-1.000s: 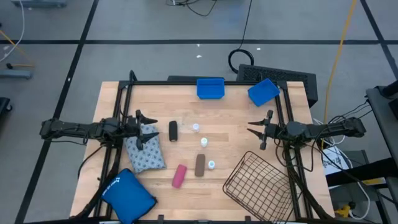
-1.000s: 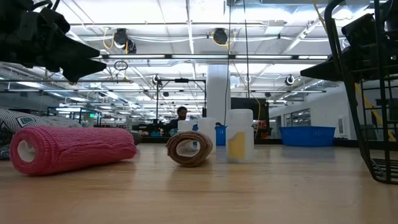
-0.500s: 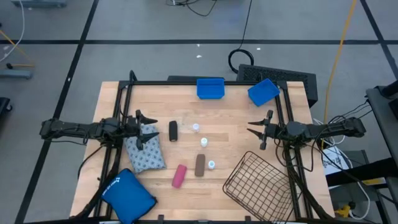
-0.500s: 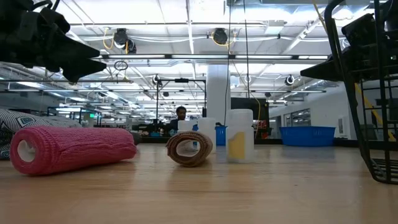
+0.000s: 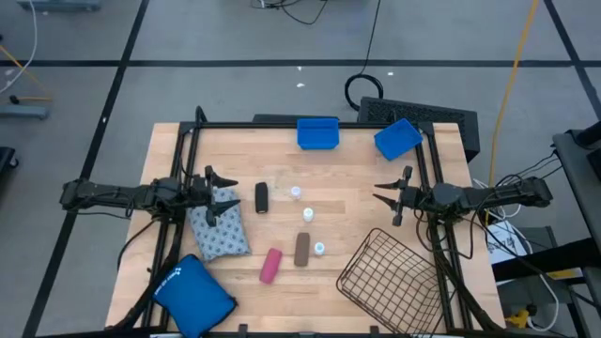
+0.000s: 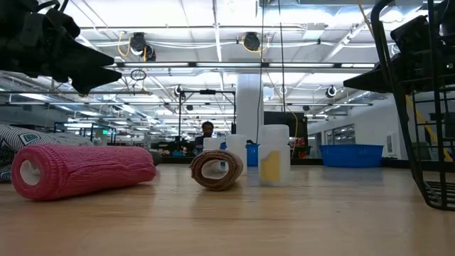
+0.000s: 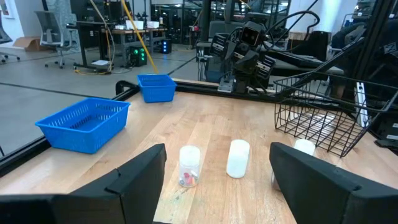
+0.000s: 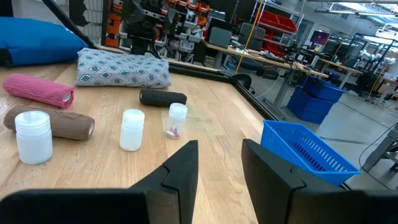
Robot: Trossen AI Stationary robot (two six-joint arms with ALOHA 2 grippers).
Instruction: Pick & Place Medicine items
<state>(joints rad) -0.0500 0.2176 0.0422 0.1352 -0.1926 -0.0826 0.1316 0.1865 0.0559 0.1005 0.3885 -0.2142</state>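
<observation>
Both grippers hover above the wooden table (image 5: 357, 211) with nothing held: the left gripper (image 5: 218, 195) has its fingers spread wide over the grey-blue patterned soft pack (image 5: 219, 226) at the left side, and the right gripper (image 5: 387, 199) waits with a narrower gap near the black wire basket (image 5: 390, 277) at the right. Just beyond the left fingers lies the short black roll (image 5: 261, 197), its long axis running toward and away from the table's far edge. Past it stand three small white vials (image 5: 296, 192), (image 5: 307, 215), (image 5: 319, 249), in a loose diagonal line. Nearer the front edge lie the brown wrapped roll (image 5: 302, 249), pointing the same way as the black one, and the pink knitted roll (image 5: 270, 265), tilted slightly. My judgement: the rolls could trundle sideways if pinched across their round flanks, and a descending finger may topple the light upright vials, which stand close to the brown roll.
</observation>
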